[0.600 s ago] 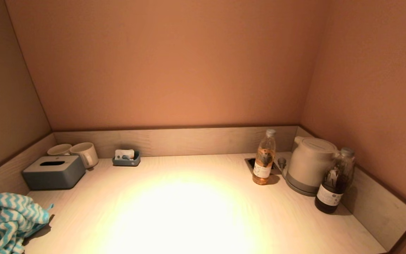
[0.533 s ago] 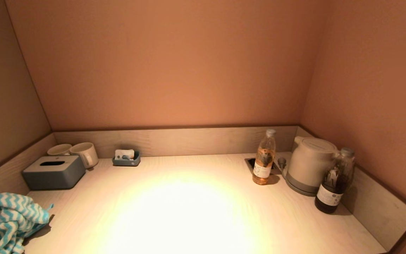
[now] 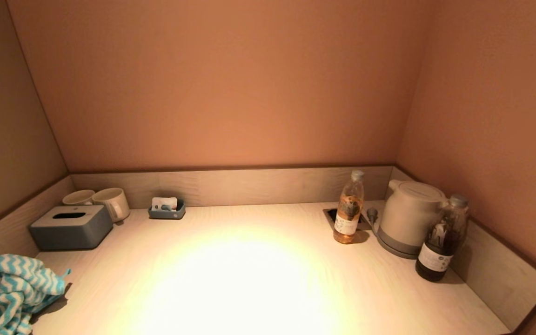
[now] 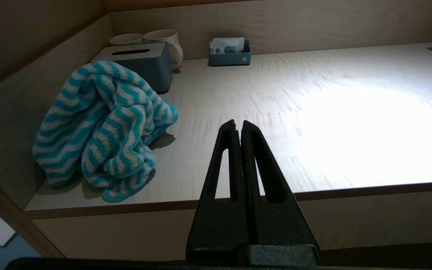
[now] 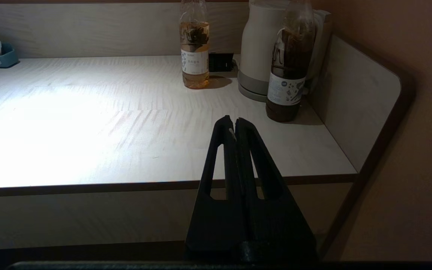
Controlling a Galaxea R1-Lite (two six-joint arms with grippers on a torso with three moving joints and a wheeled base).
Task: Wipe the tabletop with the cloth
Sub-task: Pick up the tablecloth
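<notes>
A teal and white zigzag cloth (image 3: 7, 291) lies bunched at the near left corner of the pale wooden tabletop (image 3: 249, 279). It also shows in the left wrist view (image 4: 103, 127). My left gripper (image 4: 238, 123) is shut and empty, held in front of the table's front edge, to the right of the cloth. My right gripper (image 5: 234, 119) is shut and empty, held in front of the table's front edge toward the right end. Neither arm shows in the head view.
A grey tissue box (image 3: 70, 226), two mugs (image 3: 112, 202) and a small blue tray (image 3: 167, 209) stand at the back left. An amber bottle (image 3: 348, 209), a white kettle (image 3: 407, 216) and a dark bottle (image 3: 440, 242) stand at the right. Low wooden walls border three sides.
</notes>
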